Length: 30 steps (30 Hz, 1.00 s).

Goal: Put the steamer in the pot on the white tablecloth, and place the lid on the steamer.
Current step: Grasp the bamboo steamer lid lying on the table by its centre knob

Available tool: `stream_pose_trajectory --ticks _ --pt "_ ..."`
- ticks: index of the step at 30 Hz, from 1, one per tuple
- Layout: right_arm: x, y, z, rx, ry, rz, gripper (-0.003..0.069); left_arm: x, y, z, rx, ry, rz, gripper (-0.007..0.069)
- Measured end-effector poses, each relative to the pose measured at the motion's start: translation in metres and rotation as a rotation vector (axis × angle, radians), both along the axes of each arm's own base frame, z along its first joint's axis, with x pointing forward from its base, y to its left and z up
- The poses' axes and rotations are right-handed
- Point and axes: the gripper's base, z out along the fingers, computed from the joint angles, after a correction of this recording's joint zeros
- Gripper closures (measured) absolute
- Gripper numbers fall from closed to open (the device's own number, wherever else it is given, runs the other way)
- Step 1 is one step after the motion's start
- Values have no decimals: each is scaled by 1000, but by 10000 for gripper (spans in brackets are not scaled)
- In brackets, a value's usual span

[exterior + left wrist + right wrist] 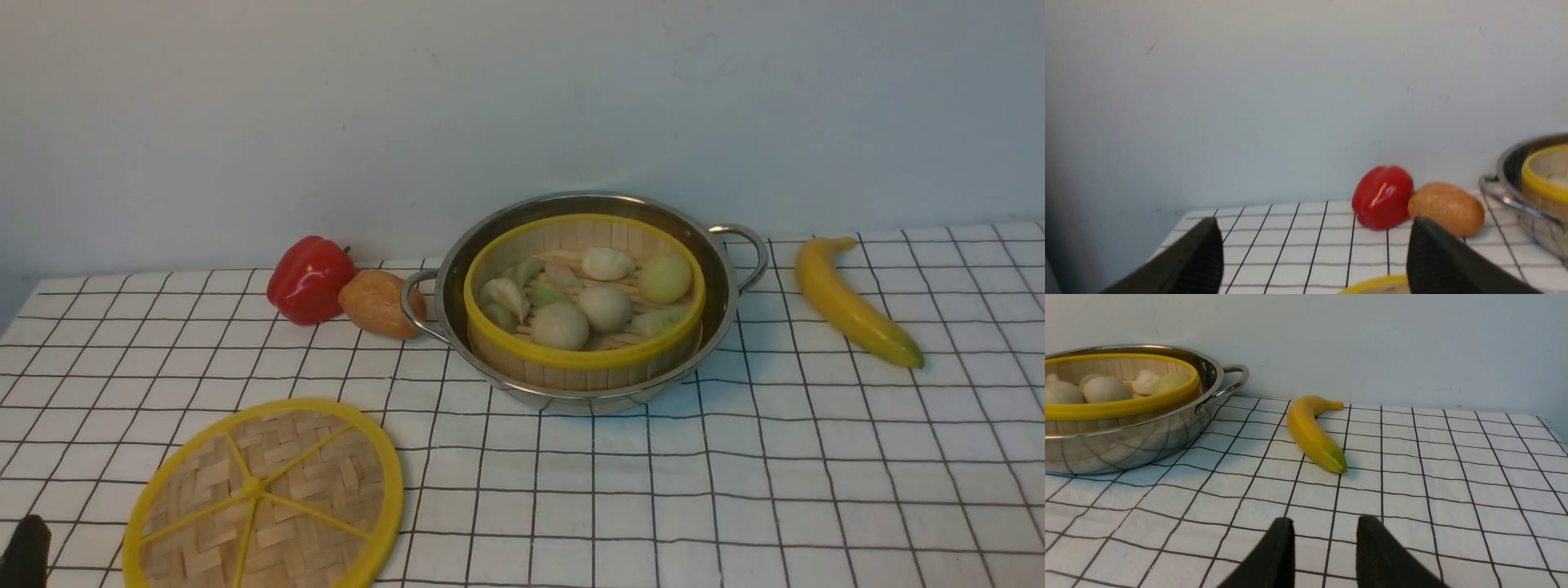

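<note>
In the front view, the lid [254, 487] is lying flat at lower left, just beyond the left claw [1314, 249], whose fingers are spreading wide (round, so no long axis); the right claw [1325, 539], also parted, is waiting farther off.

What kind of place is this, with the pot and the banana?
Maybe a pretend kitchen table set up for a robot to practise: a checked cloth, a pot holding a basket of dumplings, and a banana by a plain wall.
</note>
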Motion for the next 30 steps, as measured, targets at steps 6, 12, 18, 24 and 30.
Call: stream_pose_trajectory --ticks 6,12,18,24,30 --pt "0 0 0 0 0 0 419 -1 -1 12 -294 -158 -51 67" --pt "0 0 0 0 0 0 419 -1 -1 12 -519 -168 -75 67" --pt "0 0 0 0 0 0 419 -1 -1 10 -631 -160 -82 67" --pt "0 0 0 0 0 0 419 -2 -2 16 -643 -223 -118 67" --pt "0 0 0 0 0 0 419 -4 -4 23 -620 -285 -150 67"
